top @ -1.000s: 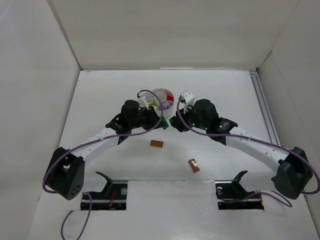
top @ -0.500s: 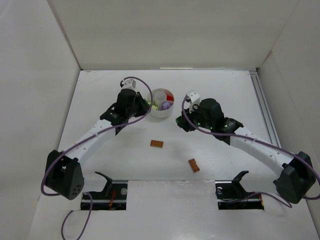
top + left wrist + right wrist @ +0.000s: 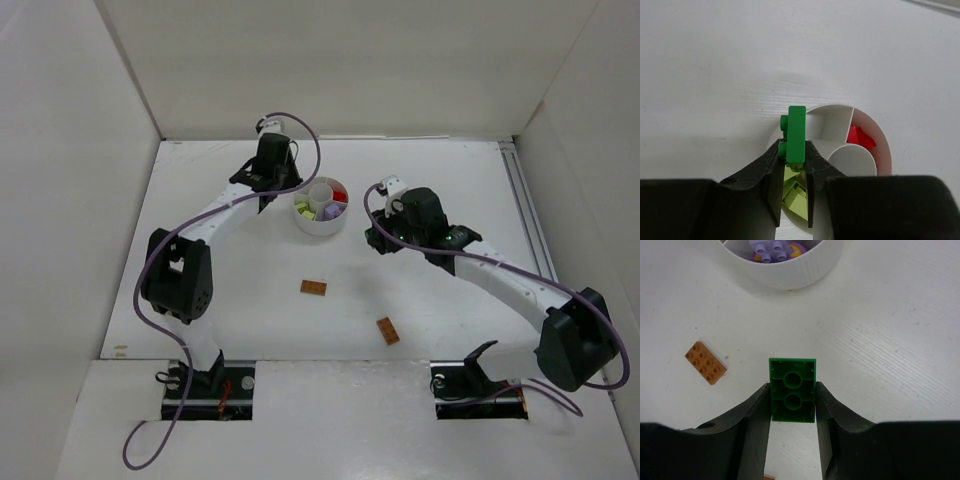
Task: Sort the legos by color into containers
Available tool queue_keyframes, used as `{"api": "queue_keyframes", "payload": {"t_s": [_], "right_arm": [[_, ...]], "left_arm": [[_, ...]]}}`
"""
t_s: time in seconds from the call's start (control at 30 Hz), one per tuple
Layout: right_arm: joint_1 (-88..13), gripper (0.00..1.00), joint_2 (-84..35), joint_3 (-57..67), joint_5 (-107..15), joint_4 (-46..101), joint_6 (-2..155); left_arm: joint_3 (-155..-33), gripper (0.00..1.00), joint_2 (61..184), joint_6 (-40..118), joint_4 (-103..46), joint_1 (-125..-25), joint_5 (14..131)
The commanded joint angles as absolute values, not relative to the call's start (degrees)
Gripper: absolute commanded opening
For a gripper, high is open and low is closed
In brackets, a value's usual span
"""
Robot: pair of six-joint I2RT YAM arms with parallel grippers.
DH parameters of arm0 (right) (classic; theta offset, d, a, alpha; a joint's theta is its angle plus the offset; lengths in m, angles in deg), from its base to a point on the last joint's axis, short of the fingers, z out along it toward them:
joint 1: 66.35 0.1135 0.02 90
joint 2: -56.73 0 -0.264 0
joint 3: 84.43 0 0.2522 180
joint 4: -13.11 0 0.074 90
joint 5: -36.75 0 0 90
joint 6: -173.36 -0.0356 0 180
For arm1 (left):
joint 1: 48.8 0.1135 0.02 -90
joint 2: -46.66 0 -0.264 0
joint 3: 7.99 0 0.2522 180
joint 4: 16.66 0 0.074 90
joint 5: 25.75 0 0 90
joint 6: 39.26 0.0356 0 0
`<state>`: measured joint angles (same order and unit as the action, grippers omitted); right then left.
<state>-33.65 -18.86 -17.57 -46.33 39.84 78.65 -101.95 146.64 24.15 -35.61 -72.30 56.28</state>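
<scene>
Layout around the dish (image 3: 320, 229), far half of the table (image 3: 200, 250)
At its far-left rim the left gripper (image 3: 792, 146) holds a brick (image 3: 796, 130) over the wall; the right gripper (image 3: 792, 387), to the dish's right and apart from it, holds another brick (image 3: 792, 377). A loose brick (image 3: 314, 287) lies before the dish; a second loose brick (image 3: 387, 331) nearer the bases, rightward

Right wrist view crops the white dish (image 3: 790, 275) at the top edge and an orange-brown sliver (image 3: 769, 478) at the bottom, too little to identify; left wrist fingers (image 3: 772, 180) hide the dish's near side, the lower end of the green brick (image 3: 796, 135) and most pale yellow-green bricks (image 3: 792, 192).
</scene>
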Motion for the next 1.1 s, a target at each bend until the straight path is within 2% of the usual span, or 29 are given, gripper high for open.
{"api": "queue_keyframes", "payload": {"t_s": [0.0,0.47,0.73,0.9,0.97,1.07], "right_arm": [[-34.97,0.23,-19.03,-14.16,-46.4,39.53,80.37],[-38.67,0.22,-20.79,-13.63,-44.02,39.53,81.43],[-38.67,0.22,-20.26,-14.69,-43.49,39.53,81.43],[-39.2,0.22,-19.74,-15.21,-43.49,39.53,81.43],[-39.2,0.22,-19.21,-15.21,-43.49,39.53,81.43],[-39.2,0.22,-19.21,-14.16,-43.49,39.53,81.43]], "left_arm": [[-105.68,0.0,147.82,28.23,-34.9,-72.44,60.81],[-108.49,0.0,154.85,29.03,-34.38,-73.05,62.4],[-110.69,0.03,156.7,28.94,-35.7,-74.37,58.27],[-110.08,0.3,156.17,28.42,-36.22,-74.37,57.74],[-109.47,0.35,155.56,28.42,-36.22,-74.37,57.74],[-108.77,0.35,153.46,28.42,-36.22,-74.37,57.74]]}}
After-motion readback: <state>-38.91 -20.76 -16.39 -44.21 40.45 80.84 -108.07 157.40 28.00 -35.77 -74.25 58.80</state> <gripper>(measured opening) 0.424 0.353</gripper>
